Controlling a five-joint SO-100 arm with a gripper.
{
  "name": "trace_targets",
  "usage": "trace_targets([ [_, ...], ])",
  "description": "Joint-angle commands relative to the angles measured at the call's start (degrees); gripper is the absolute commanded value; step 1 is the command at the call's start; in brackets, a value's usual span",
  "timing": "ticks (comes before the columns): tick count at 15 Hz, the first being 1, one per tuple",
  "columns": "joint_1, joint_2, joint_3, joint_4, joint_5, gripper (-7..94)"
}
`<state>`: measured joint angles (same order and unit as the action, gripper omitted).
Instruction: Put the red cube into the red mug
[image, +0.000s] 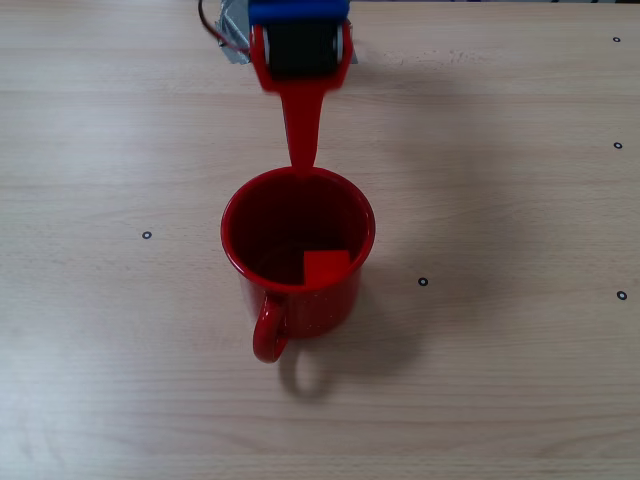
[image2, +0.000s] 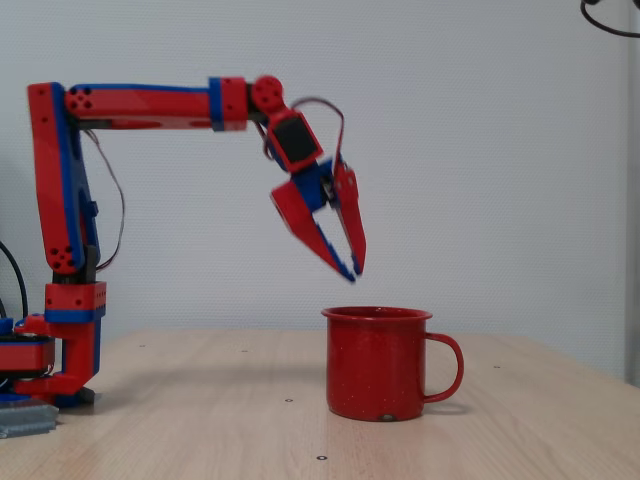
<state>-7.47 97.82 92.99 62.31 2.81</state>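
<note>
Red on red: the red cube (image: 326, 267) lies inside the red mug (image: 298, 262) on the pale wooden table (image: 500, 380). Above the rim hangs the gripper (image2: 354, 268), its fingers nearly together, holding nothing.

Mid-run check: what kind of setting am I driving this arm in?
Probably a lab or workshop test bench, not a home. A pale wooden table carries small ring markers, a plain white wall stands behind, and the arm's loose wiring is exposed. Only the red mug, holding the red cube, sits on it.
</note>
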Motion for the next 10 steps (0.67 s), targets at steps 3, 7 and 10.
trace_targets([
  [3,-2.72,26.02,11.78,-2.81,-7.21,0],
  [7,-2.2,56.78,35.07,-2.81,-2.2,0],
  [10,0.53,75.85,53.26,3.43,-6.24,0],
])
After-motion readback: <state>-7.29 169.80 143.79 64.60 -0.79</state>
